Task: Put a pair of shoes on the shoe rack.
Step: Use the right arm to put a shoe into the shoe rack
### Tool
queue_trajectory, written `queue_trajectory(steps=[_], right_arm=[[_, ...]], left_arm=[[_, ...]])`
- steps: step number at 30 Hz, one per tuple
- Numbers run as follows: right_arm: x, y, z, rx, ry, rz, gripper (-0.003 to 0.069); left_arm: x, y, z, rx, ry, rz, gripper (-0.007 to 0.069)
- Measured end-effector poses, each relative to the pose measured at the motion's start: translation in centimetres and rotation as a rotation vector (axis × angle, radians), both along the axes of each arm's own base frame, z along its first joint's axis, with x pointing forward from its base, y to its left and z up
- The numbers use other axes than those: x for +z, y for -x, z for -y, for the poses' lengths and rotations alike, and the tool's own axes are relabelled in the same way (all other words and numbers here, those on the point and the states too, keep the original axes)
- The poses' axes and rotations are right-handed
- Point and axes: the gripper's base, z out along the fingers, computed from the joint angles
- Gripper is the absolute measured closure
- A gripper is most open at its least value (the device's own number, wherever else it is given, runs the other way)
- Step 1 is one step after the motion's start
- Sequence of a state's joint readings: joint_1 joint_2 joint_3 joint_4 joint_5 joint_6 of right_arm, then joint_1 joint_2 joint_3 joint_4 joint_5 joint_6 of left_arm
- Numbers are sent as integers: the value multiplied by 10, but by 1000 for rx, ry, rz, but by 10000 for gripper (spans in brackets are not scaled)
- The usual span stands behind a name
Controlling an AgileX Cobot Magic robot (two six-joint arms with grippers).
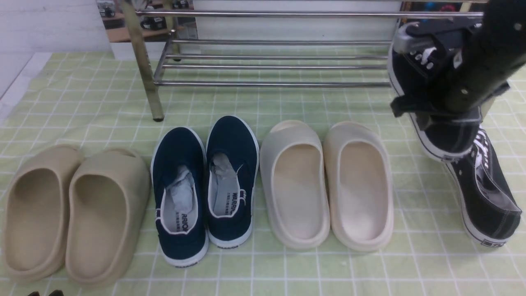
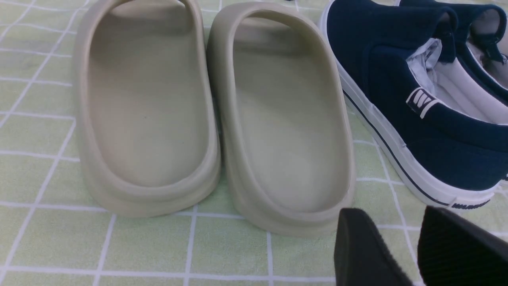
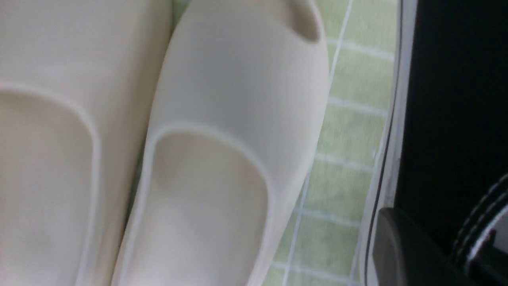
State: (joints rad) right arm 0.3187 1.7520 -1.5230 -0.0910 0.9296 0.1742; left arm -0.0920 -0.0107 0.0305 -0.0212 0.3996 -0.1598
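One black sneaker (image 1: 407, 82) is held aloft at two o'clock, pinched by the tightly closed right gripper (image 1: 435, 111); the other sneaker (image 1: 489, 197) is seen at four o'clock. The left gripper (image 2: 412, 254) is parted, empty. The pinch could be lost if the rack bars (image 1: 271, 65) are struck.

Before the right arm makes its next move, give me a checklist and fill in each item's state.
1. Right hand shut on the held sneaker: ok.
2. Held sneaker's toe pointing toward the shoe rack: ok.
3. Rack bars free of shoes: ok where visible; right end hidden behind the arm.
4. Held sneaker apart from the second sneaker: cannot tell, they overlap in the front view.
5. Left hand open, holding nothing: ok.
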Motion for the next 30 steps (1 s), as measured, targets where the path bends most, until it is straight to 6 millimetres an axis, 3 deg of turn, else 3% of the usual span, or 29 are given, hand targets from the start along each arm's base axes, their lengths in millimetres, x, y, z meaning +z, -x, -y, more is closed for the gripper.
queue_trajectory(steps=[8, 12, 19, 23, 30], right_arm=[[-11, -80, -26, -1, 0, 29, 641], [-18, -106, -32, 14, 19, 54, 640], [-43, -125, -36, 52, 32, -40, 640], [-41, -128, -31, 40, -4, -29, 640], [-43, -149, 8, -9, -64, 58, 639]], left_arm=[[0, 0, 0, 0, 0, 0, 386], [0, 0, 0, 0, 0, 0, 386], [0, 0, 0, 0, 0, 0, 386], [0, 0, 0, 0, 0, 0, 386], [0, 0, 0, 0, 0, 0, 386]])
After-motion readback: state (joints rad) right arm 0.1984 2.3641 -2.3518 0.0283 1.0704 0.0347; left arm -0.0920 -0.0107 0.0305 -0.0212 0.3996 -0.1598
